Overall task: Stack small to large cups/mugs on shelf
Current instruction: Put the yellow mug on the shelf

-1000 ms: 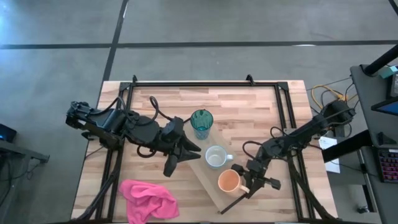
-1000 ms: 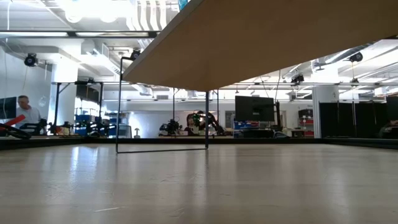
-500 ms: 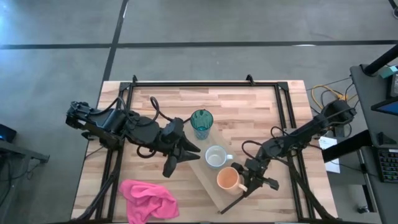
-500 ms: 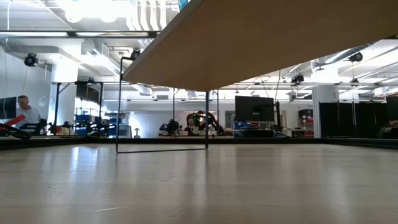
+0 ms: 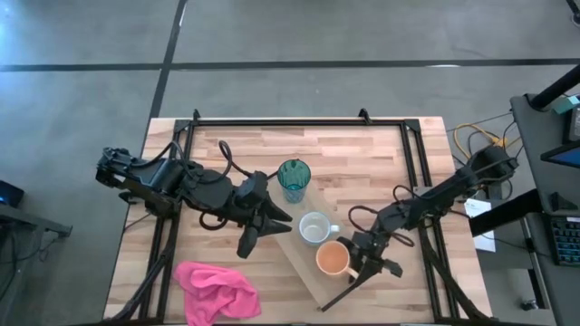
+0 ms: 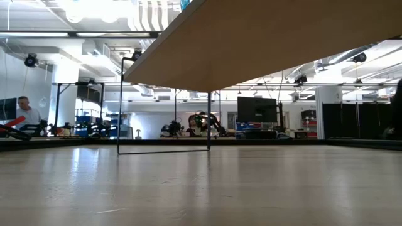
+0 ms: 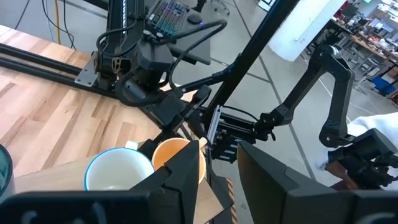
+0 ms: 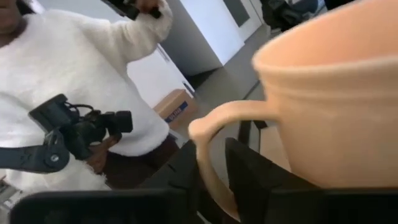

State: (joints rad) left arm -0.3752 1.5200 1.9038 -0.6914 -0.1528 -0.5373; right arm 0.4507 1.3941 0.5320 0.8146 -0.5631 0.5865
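The light wooden shelf (image 5: 306, 272) lies slanted across the table. On it stand the teal tumbler (image 5: 293, 179), the whitish mug (image 5: 314, 228) and the orange mug (image 5: 333, 261), each on its base. My right gripper (image 5: 362, 261) is at the orange mug's right side, opening around its handle. My left gripper (image 5: 269, 231) is open and empty just left of the whitish mug. Its wrist view shows the whitish mug (image 7: 118, 177) and the orange mug (image 7: 177, 155) beyond its fingers (image 7: 186, 174). My right gripper has the orange mug's handle (image 8: 211, 155) between its two fingers (image 8: 183, 171), one on each side of the loop. The fingers come about level from the table's right side. The mug stands upright; whether its base is off the shelf, I cannot tell.
A pink cloth (image 5: 216, 288) lies at the table's near left. Dark frame rails (image 5: 299, 120) run along the far and side edges. The low view looks under the shelf's underside (image 6: 264, 44). A person in a white top (image 8: 81, 81) stands beyond the table.
My right gripper has edged toward the table's left, closer against the orange mug. The mug has shifted slightly the same way on the shelf.
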